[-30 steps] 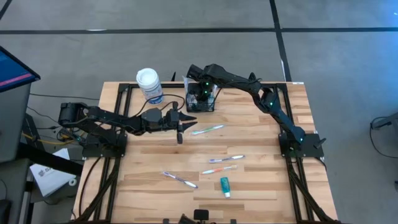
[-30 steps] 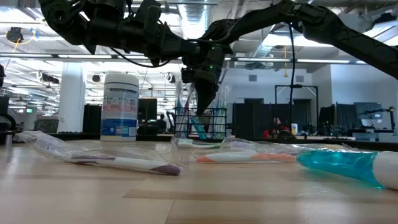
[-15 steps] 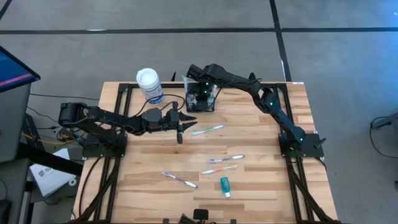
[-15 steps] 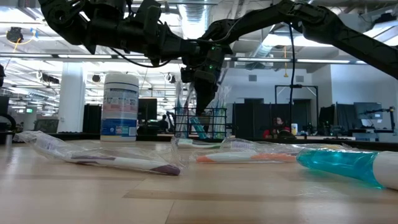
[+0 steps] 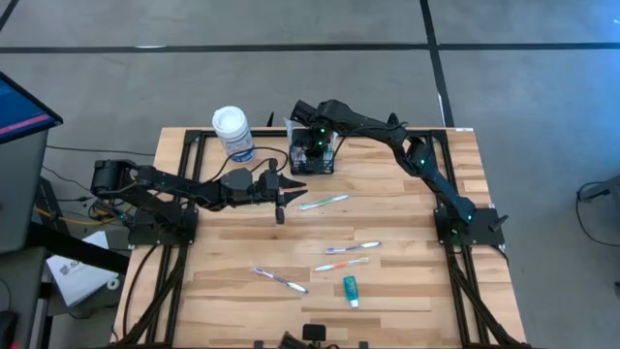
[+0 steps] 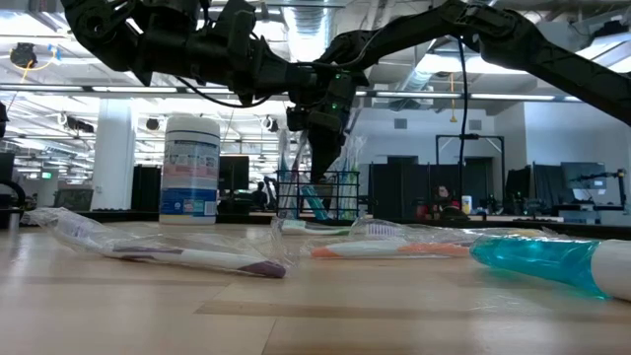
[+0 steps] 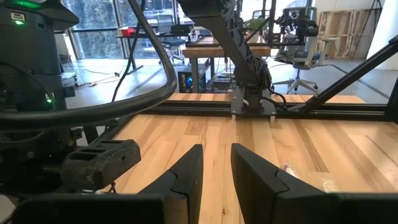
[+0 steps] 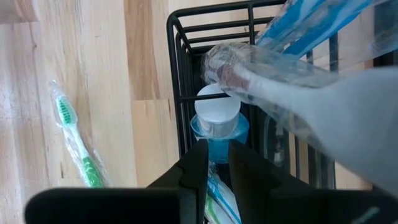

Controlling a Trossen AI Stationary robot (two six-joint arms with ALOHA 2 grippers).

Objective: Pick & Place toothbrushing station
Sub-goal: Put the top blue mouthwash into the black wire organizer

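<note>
No legible text, canister label point(image 6: 189, 177) included.

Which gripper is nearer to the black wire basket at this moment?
Right. The right gripper hangs directly over the black wire basket, fingers pointing down into it. The left gripper sits off to the basket's side, nearer the table's middle, beside the green toothbrush.

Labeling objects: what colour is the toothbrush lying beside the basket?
Green toothbrush, clearest in the right wrist view.
</note>
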